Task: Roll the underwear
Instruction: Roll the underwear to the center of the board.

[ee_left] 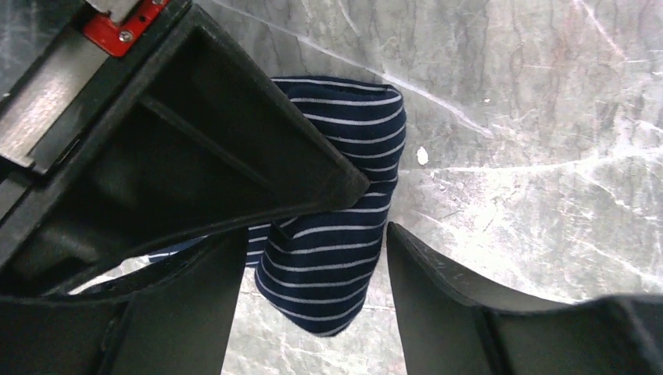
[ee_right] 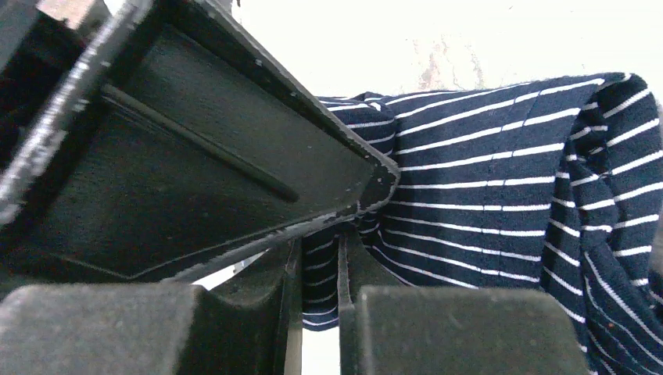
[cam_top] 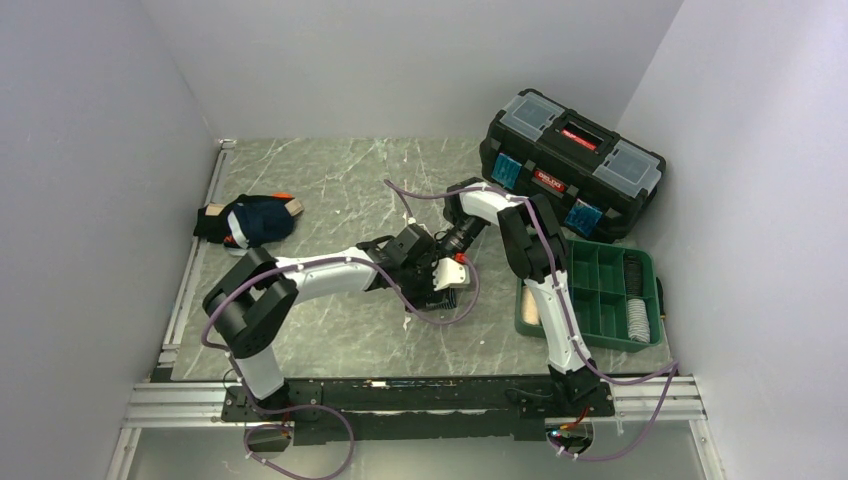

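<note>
The striped underwear (ee_left: 336,273) lies between the jaws of the wide-open left end effector (ee_left: 313,238), with one fold pinched by the narrowed right end effector (ee_right: 319,258).

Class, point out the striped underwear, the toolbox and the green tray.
striped underwear (ee_left: 328,266), left wrist view, rolled middle.
toolbox (cam_top: 560,140), top view, lid.
green tray (cam_top: 587,265), top view, bare compartment.

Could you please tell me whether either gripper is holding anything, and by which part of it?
The right gripper pinches the navy striped underwear by a fold at its edge. The left gripper stands open astride it, gripping nothing.
</note>
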Robot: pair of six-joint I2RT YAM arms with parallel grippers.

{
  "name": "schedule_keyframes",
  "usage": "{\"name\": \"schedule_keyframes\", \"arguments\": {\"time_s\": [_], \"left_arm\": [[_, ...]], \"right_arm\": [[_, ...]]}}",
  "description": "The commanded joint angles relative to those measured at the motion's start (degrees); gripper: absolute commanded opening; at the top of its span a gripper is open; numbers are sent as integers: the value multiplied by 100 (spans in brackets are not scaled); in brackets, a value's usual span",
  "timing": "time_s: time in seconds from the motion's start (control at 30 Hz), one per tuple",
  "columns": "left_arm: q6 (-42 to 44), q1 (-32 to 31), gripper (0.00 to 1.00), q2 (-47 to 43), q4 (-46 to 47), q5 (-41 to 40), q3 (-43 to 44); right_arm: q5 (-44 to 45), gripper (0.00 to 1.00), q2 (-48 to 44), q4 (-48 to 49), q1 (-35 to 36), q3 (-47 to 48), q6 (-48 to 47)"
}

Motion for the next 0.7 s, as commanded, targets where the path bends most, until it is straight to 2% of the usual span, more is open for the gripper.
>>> {"name": "schedule_keyframes", "arguments": {"time_s": [0.0, 0.07, 0.27, 0.37, 0.4, 0.53, 0.6, 0.67], "left_arm": [[-39, -41, 67, 161, 173, 212, 258], [-43, -43, 59, 243, 93, 285, 286], [-4, -50, 23, 432, -184, 439, 330], [37, -40, 3, 545, -388, 548, 380], [55, -34, 0, 572, -435, 571, 378], [170, -34, 0, 692, -682, 718, 425], [237, -27, 0, 764, -843, 789, 477], [305, -32, 0, 832, -930, 839, 515]], "right_arm": [[214, 1, 124, 294, 31, -82, -162], [215, 1, 124, 311, 26, -80, -147], [239, 2, 97, 373, 30, -100, -81], [266, 8, -8, 452, 20, -132, 8], [275, 10, -63, 492, 15, -155, 49], [310, 24, -336, 650, -57, -256, 229], [320, 34, -505, 671, -110, -299, 269], [312, 40, -631, 630, -164, -315, 258]]}}
